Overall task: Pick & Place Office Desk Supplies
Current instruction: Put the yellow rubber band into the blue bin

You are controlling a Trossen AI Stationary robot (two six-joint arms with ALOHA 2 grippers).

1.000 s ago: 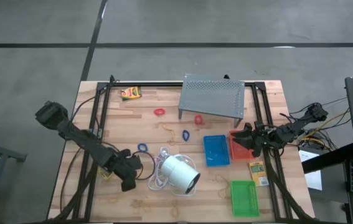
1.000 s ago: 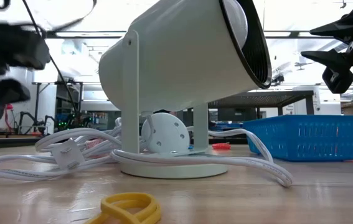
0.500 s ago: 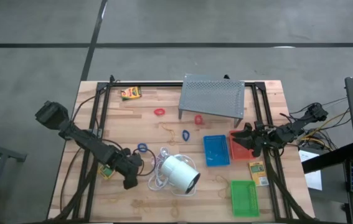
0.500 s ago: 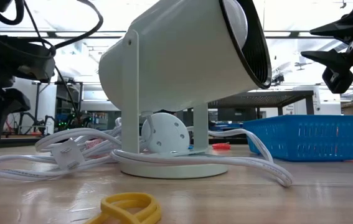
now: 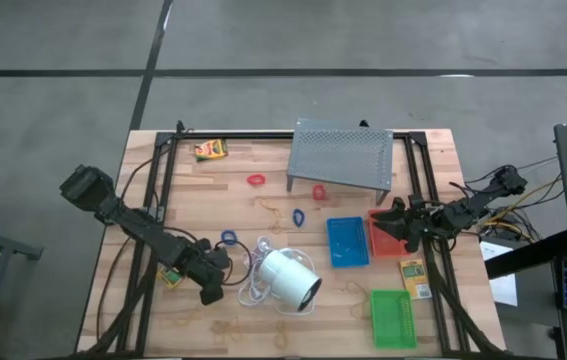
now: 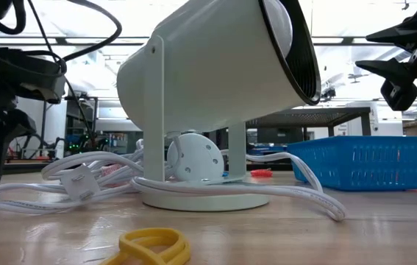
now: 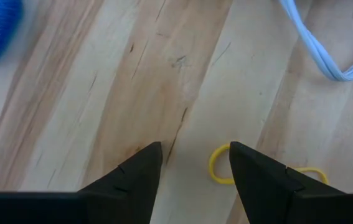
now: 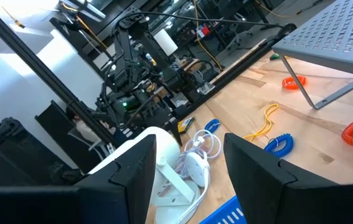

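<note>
The left gripper (image 5: 207, 293), jaws parted and empty, hangs low over the worktop (image 5: 233, 190) beside a yellow rubber band (image 7: 221, 170). Rightward, the right gripper (image 5: 388, 217) hovers with jaws partly open above the red tray (image 5: 385, 240).

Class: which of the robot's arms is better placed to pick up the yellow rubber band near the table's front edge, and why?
Probably the left. Its open end effector hangs right over the yellow rubber band; the right end effector waits above the red tray.
</note>
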